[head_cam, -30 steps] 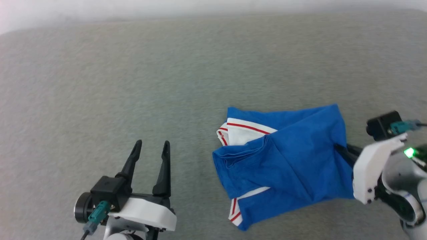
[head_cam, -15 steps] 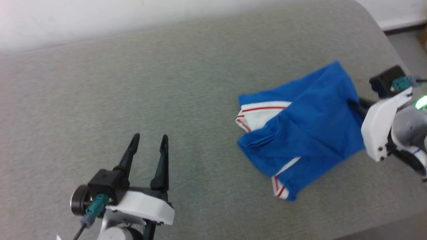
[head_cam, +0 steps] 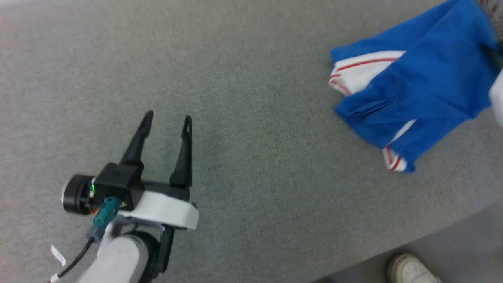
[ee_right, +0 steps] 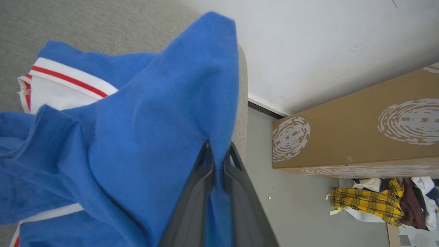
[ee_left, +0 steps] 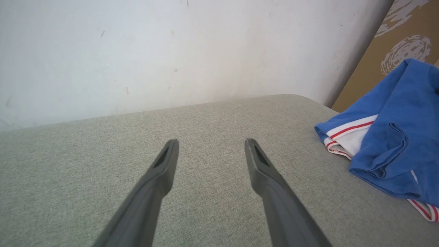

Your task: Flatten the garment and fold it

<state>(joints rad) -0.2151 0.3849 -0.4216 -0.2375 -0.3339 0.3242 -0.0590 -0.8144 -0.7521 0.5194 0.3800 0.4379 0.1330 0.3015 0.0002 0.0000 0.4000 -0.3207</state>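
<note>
My right gripper (ee_right: 219, 147) was clenched on a fold of the royal-blue jersey T-shirt with white, red-striped sleeves (head_cam: 424, 90), the cloth pinched between both dark fingers and draped over them. That one garment sat bunched in the upper right of the head view, near the rounded corner of the grey fabric-covered table (head_cam: 251, 118). Two white sleeve edges showed, one at its left and one at its lower end.

My left gripper (head_cam: 168, 116) hung at the lower left of the head view, released, its two fingers spread wide over bare table and well apart from the shirt.

One long brown cardboard box with white swirl prints (ee_right: 356, 133) lay on the floor at the right of the right wrist view; I could not tell what it held. Below it lay a heap of clothes with a yellow plaid piece (ee_right: 370, 202) on top. One white shoe (head_cam: 410, 269) stood at the head view's bottom edge, beside the table.
</note>
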